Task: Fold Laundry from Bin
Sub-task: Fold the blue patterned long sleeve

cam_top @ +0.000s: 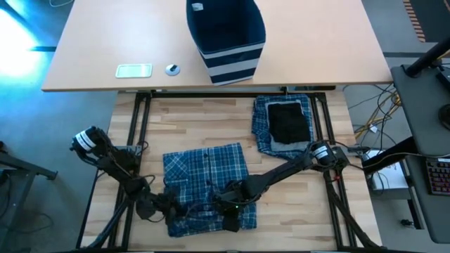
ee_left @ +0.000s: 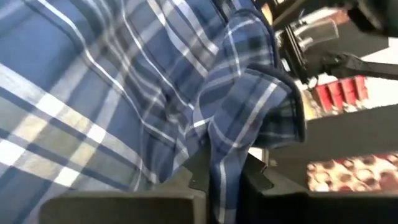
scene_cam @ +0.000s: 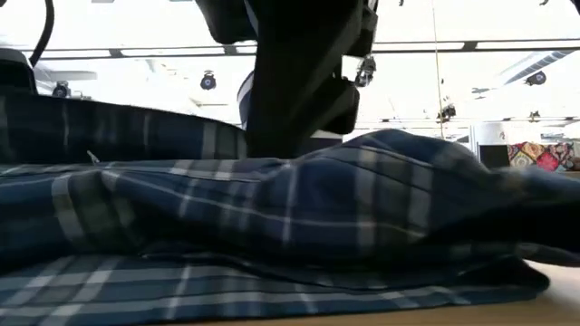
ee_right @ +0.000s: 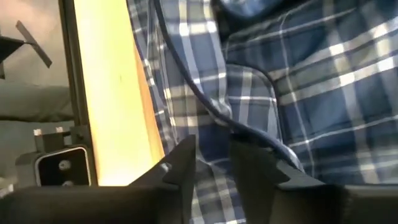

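A blue-and-white plaid garment (cam_top: 205, 184) lies spread on the wooden table, rumpled along its near edge; it fills the low view (scene_cam: 272, 208). My left gripper (cam_top: 167, 206) is at its near left corner, shut on the cloth (ee_left: 224, 186). My right gripper (cam_top: 232, 214) hovers over the near right part, its fingers a narrow gap apart (ee_right: 214, 168) just above the plaid cloth. A folded stack (cam_top: 283, 125) with a black piece on top lies at the far right. The navy striped bin (cam_top: 226, 36) stands on the far desk. My left gripper pinches a bunched fold of the plaid cloth (ee_left: 225, 158) between its two fingers, at the garment's near left corner. The fingers come from the table's left, slanting slightly down. The hemmed edge (ee_left: 283, 84) curls up beyond the fingertips, and the rest lies on the table.
A pale green flat object (cam_top: 133, 69) and a small round thing (cam_top: 172, 69) lie on the far desk, left of the bin. Bare wood shows on the table's far left (cam_top: 176, 119) and near right (cam_top: 295, 204). The table's near edge (ee_right: 112, 93) runs close to my right gripper.
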Controlling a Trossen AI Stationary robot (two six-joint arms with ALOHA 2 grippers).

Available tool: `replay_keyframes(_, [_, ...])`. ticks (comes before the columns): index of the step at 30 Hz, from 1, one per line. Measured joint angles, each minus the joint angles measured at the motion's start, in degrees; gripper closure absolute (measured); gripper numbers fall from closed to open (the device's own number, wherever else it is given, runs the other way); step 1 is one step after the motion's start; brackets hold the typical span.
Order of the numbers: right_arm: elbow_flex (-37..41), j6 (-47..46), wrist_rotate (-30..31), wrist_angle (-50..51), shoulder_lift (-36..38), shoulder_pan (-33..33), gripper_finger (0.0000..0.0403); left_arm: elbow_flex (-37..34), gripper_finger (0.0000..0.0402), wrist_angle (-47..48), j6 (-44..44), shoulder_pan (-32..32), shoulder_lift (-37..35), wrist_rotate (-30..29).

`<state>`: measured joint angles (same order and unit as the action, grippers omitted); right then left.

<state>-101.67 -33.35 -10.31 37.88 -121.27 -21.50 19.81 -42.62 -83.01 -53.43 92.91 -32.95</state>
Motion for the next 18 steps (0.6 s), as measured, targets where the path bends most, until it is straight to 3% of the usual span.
replay_keyframes(9, [-8.44,0.36,1.51,4.2,-0.02,-1.26,0.0251,0.33,0.0304,-4.81,-0.98,0.09,0.45,8.2])
replay_keyframes(13, [-11.36,-1.68,1.4,6.5,-0.02,-3.41,0.0243,0.4,0.0273,-4.77,-1.67,0.09,0.58,8.5])
replay_keyframes(18, [-11.54,-7.66,2.98,8.99,-0.02,-4.33,0.0253,0.49,0.0266,-4.94,0.79,-0.02,0.58,10.69])
